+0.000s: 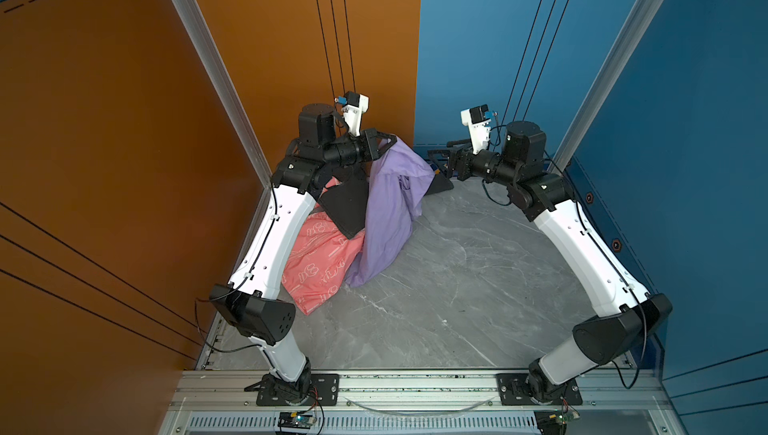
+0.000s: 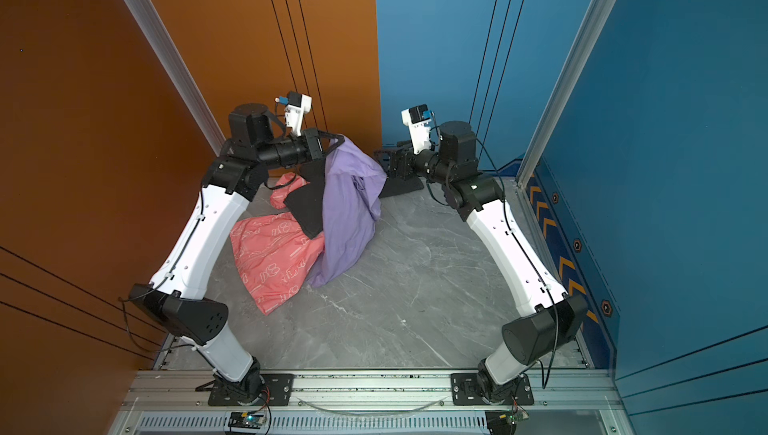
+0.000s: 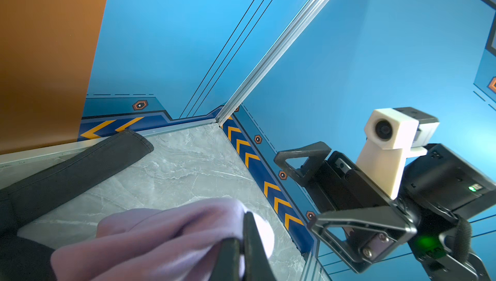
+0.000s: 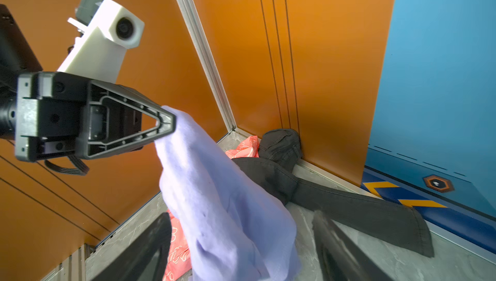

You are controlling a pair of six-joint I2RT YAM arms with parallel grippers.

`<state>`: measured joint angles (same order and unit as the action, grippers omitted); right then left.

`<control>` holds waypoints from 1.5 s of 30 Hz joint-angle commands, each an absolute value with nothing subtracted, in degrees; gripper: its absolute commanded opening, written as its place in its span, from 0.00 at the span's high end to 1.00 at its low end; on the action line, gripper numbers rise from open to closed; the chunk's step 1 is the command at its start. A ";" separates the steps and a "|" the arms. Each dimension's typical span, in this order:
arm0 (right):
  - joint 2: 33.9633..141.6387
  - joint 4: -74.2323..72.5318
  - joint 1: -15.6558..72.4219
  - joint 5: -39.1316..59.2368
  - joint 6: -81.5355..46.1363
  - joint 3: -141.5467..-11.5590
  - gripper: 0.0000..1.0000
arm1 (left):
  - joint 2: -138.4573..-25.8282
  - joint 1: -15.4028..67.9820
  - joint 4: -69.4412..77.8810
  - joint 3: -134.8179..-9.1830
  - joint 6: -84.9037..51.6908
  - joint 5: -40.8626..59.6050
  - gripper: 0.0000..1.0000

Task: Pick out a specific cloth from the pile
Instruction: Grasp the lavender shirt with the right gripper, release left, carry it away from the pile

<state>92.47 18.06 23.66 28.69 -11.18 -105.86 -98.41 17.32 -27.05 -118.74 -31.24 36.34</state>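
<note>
I'm clamping the cloth (image 1: 390,212) in the left gripper (image 1: 392,140), upper centre | tail lying on the pile (image 1: 320,254) | right gripper (image 4: 240,216) gaping, holding nothing

The right pincer (image 4: 241,215) is smeared with blur in its own wrist view, its fingers (image 4: 150,244) running off the picture's edge. The left pincer (image 3: 240,236) is cropped likewise (only the tips show), and the cloth (image 3: 161,239) runs out of frame with it. In both top views the cloth hides much of the dark grey garment (image 1: 345,208), and the left arm (image 1: 274,237) covers part of the coral-pink garment (image 1: 320,258).
</note>
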 commanded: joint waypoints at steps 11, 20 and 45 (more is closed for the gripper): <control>103.31 19.28 29.15 33.81 -12.26 -117.15 0.46 | -99.40 18.00 -26.78 -121.88 -30.80 39.72 1.00; 108.19 19.37 30.08 35.07 -13.10 -122.76 0.99 | -99.58 17.94 -26.81 -122.08 -30.81 39.25 1.00; 99.74 20.93 17.04 23.87 -8.26 -120.50 1.00 | -94.24 13.73 -29.09 -116.53 -25.47 32.41 0.27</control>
